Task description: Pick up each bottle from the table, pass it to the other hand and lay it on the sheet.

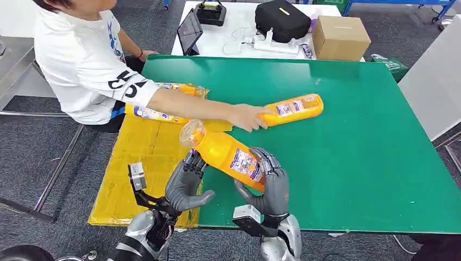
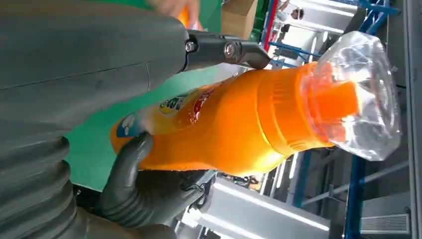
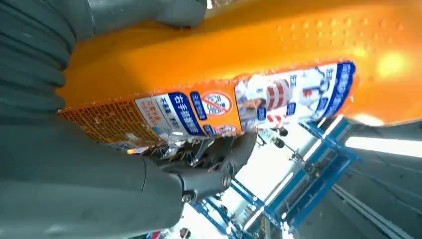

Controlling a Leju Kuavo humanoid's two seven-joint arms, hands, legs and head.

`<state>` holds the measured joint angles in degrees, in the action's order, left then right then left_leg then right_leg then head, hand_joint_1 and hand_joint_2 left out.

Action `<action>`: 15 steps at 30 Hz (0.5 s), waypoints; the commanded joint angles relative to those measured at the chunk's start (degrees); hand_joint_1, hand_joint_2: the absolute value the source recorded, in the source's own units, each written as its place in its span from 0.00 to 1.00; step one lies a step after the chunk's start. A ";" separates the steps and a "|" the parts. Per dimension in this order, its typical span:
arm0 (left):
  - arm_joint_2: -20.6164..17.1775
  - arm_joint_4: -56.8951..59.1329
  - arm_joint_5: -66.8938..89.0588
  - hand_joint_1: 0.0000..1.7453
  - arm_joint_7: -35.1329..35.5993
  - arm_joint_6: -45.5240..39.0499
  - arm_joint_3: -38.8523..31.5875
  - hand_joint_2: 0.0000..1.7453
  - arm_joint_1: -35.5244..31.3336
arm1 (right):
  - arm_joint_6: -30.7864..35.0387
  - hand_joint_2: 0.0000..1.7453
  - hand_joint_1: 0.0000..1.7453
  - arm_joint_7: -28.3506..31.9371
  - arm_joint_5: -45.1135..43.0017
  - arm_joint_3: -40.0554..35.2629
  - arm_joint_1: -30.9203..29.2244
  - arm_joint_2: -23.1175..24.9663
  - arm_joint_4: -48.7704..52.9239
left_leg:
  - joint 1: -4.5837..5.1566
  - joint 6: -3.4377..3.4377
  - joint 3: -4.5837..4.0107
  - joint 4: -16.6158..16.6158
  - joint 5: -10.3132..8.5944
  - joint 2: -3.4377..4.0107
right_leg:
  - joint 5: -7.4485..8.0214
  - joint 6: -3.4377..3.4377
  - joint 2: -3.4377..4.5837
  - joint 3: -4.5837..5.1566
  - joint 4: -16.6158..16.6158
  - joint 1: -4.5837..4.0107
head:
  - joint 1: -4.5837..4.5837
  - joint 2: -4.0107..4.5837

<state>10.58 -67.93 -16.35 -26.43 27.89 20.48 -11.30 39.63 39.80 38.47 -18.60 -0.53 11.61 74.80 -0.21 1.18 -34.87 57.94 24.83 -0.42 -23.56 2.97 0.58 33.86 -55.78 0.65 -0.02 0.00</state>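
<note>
Low in the middle of the head view, both robot hands grasp one orange bottle above the near edge of the green table. The bottle is tilted, with its cap end, wrapped in clear plastic, pointing to the upper left, and its base at the lower right. The right hand is clenched around the lower body of the bottle, where the label is. The left hand grasps it near the neck; in the left wrist view the thick thumb presses on one side of the orange body and the dark fingers lie on the other side.

To the left of the table lies the yellow sheet. At its upper part there are two more orange bottles: one near the table corner, and one just below it, partly hidden by an arm.

A person in a white shirt leans in from the upper left of the frame. The person's hand rests on the end of a fourth bottle, which lies flat on the table in the centre.

At the top of the frame stands a white table with a black bag, a cardboard box and a tablet.
</note>
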 commanded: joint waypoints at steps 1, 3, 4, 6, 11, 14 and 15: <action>-2.68 1.89 0.15 0.00 0.60 -0.37 3.32 1.00 -1.88 | 0.37 1.00 1.00 0.20 0.62 -4.57 -4.08 0.35 -8.41 | -0.05 -0.06 0.26 -0.03 0.09 0.17 | -0.03 -0.11 0.08 -0.24 0.06 -0.07 | -0.02 0.00; -2.73 3.11 0.35 0.00 0.90 -0.45 3.83 1.00 -2.46 | 0.37 1.00 1.00 0.20 2.15 -5.15 -4.69 1.29 -9.11 | -0.04 -0.08 0.24 -0.03 0.08 0.18 | -0.02 -0.12 0.09 -0.19 0.04 -0.06 | -0.02 0.00; -2.86 4.66 0.73 0.00 1.02 -0.61 4.70 1.00 -3.39 | 0.37 1.00 1.00 0.20 4.11 -5.35 -5.32 2.08 -9.75 | -0.03 -0.07 0.18 -0.04 0.05 0.13 | -0.01 -0.11 0.06 -0.14 0.03 -0.05 | -0.02 0.00; -2.86 5.63 1.33 0.00 1.20 -1.05 5.18 1.00 -3.98 | 0.37 1.00 1.00 0.20 4.42 -6.12 -6.39 2.52 -11.24 | -0.02 -0.06 0.13 -0.04 0.02 0.09 | 0.00 -0.09 0.02 -0.08 0.03 -0.05 | -0.02 0.00; -2.19 9.56 1.67 0.00 2.04 -2.44 5.71 1.00 -6.35 | 0.37 1.00 1.00 0.20 6.84 -9.21 -8.58 3.96 -13.66 | -0.06 -0.09 0.21 -0.03 0.02 0.11 | -0.01 -0.11 0.02 -0.14 0.04 -0.08 | 0.00 0.00; -1.72 9.79 0.03 0.00 2.14 -2.14 5.05 1.00 -6.79 | 0.13 1.00 1.00 -0.01 5.62 -13.05 -9.43 4.21 -18.69 | -0.08 -0.09 0.27 -0.02 0.06 0.21 | -0.01 -0.11 0.09 -0.19 0.04 -0.10 | 0.00 0.00; -1.73 9.56 -0.31 0.00 1.99 -2.31 4.93 1.00 -6.85 | 0.37 1.00 1.00 -0.26 5.18 -14.91 -10.33 3.87 -21.13 | -0.10 -0.10 0.36 -0.05 0.07 0.24 | -0.02 -0.13 0.09 -0.28 0.08 -0.12 | -0.02 0.00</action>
<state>9.33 -64.39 -15.13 -24.94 25.59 22.80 -14.31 40.19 40.06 45.11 -24.20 -5.29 15.37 67.69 -0.23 1.13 -34.88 57.94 24.79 -0.35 -23.55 2.96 0.60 33.91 -55.80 0.63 -0.04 0.00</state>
